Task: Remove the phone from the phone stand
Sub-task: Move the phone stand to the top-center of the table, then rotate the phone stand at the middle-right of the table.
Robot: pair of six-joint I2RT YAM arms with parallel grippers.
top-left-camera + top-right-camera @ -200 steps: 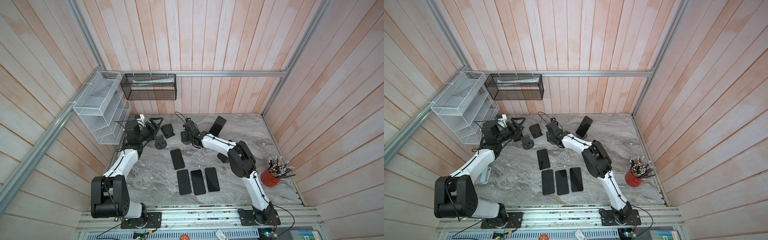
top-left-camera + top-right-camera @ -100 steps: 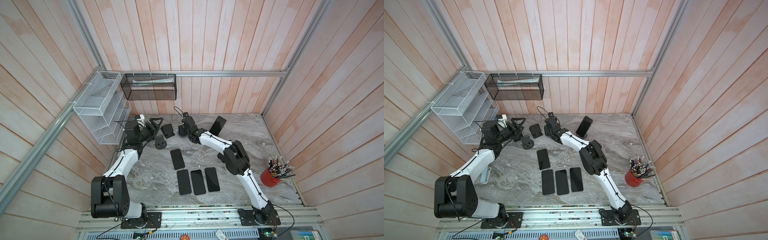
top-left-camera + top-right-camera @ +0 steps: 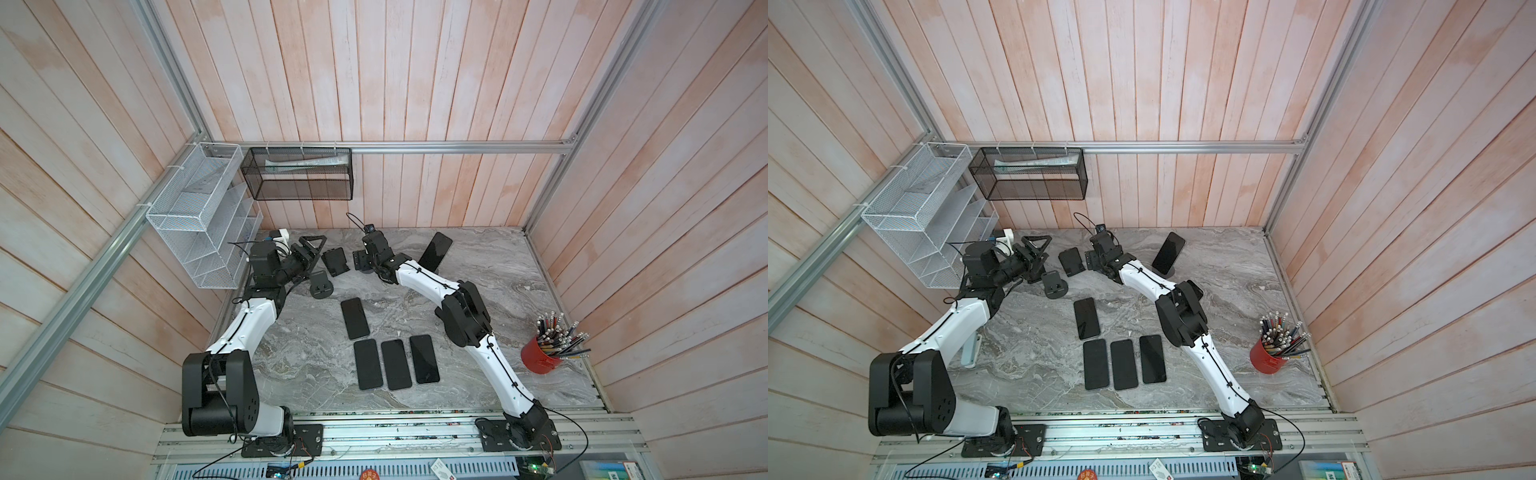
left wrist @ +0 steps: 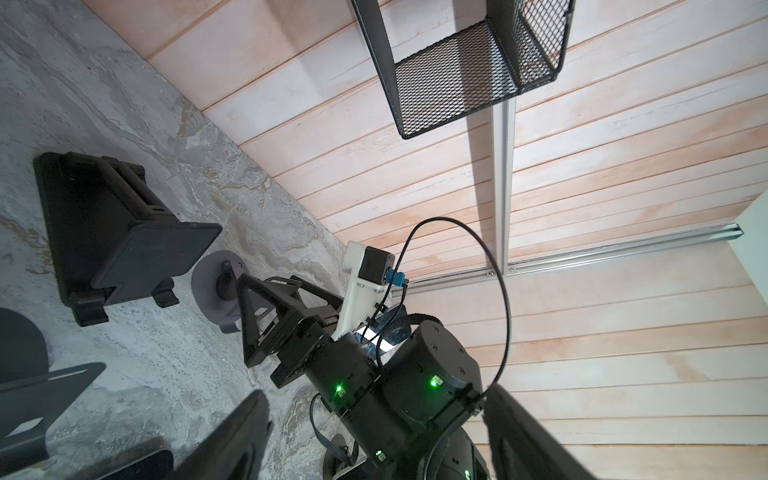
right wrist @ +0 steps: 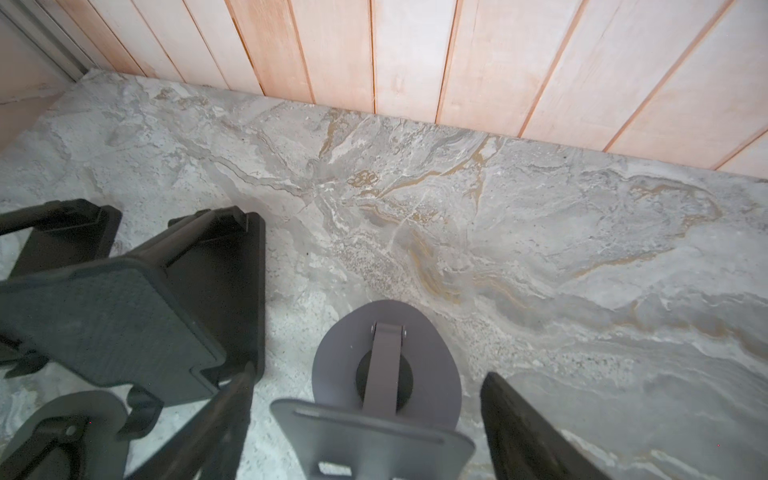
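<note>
A marble surface (image 3: 478, 266) sits inside wood-panelled walls; four phones lie flat near the front; at the back the right gripper (image 5: 365, 432) has its fingers apart around a grey stand (image 5: 386, 374); a phone (image 3: 435, 250) leans upright just beside it; left gripper (image 3: 312, 249) fingers stand apart, empty.

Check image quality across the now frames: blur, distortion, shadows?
In both top views, sharp, but wide-lens bending bows the wall planks; soft, even light. Left wrist view: crisp; the mesh basket throws a dark shadow on the wall, green lights glow on the right arm. Right wrist view: the near phone stand and gripper fingers are soft.
</note>
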